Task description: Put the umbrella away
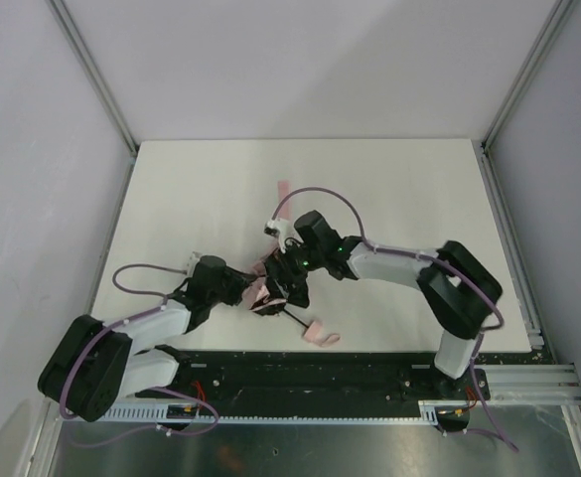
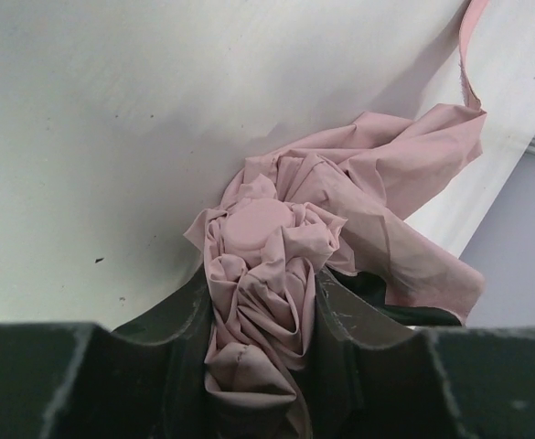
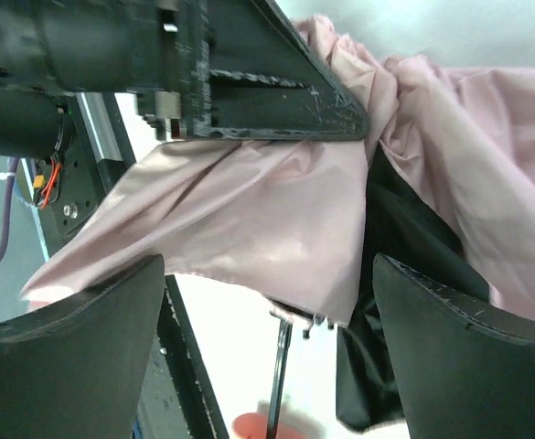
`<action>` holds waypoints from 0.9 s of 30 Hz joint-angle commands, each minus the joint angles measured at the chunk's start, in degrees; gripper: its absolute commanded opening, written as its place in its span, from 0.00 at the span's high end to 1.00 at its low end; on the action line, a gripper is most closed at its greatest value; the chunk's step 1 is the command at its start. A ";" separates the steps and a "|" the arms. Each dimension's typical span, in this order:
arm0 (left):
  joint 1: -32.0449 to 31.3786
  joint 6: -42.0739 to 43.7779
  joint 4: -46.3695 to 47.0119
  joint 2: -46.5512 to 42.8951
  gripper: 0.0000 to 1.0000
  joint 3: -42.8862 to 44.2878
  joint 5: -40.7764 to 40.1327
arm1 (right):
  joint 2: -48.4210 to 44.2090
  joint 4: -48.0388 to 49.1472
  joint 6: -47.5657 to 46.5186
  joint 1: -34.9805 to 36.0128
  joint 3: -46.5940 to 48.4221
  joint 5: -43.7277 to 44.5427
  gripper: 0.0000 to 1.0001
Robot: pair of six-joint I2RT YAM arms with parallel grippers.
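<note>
The umbrella (image 1: 263, 290) lies as a crumpled pale pink bundle near the table's front edge, between both arms. Its thin dark shaft (image 1: 296, 319) runs toward the front right and ends in the small pink handle (image 1: 321, 336). My left gripper (image 2: 262, 320) is shut on the umbrella's bunched fabric (image 2: 267, 265), which is pinched between both fingers (image 2: 180, 315). My right gripper (image 3: 269, 274) stands wide open just beside the bundle, with a loose fold of the fabric (image 3: 276, 210) hanging across the gap and touching neither finger. Below that fold, the shaft (image 3: 277, 384) and handle (image 3: 256, 427) show.
The umbrella's pink strip (image 1: 282, 189) lies on the white table (image 1: 191, 199) behind the arms, and its end shows in the left wrist view (image 2: 469, 46). A black rail (image 1: 320, 373) runs along the near edge. Grey walls with metal posts (image 1: 96, 79) enclose the table.
</note>
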 commanded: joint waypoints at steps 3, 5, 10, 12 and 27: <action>-0.72 -0.78 -12.65 -0.76 1.00 -0.19 -1.87 | -8.79 -5.37 -9.09 6.62 -0.24 19.04 0.01; -0.72 -2.32 -15.94 -0.01 1.00 1.53 -0.53 | -7.51 -3.15 -10.88 9.82 -0.38 23.56 0.01; -0.72 -4.79 -23.75 2.00 1.00 6.06 2.22 | -2.42 3.48 -16.60 16.35 -0.65 32.22 0.01; -0.76 -5.34 -24.77 1.97 1.00 7.10 2.38 | 0.63 4.45 -18.25 18.01 -0.66 36.17 0.03; 0.41 -5.64 -28.41 3.19 1.00 10.97 7.27 | 13.12 5.25 -18.98 18.92 -0.67 48.74 0.80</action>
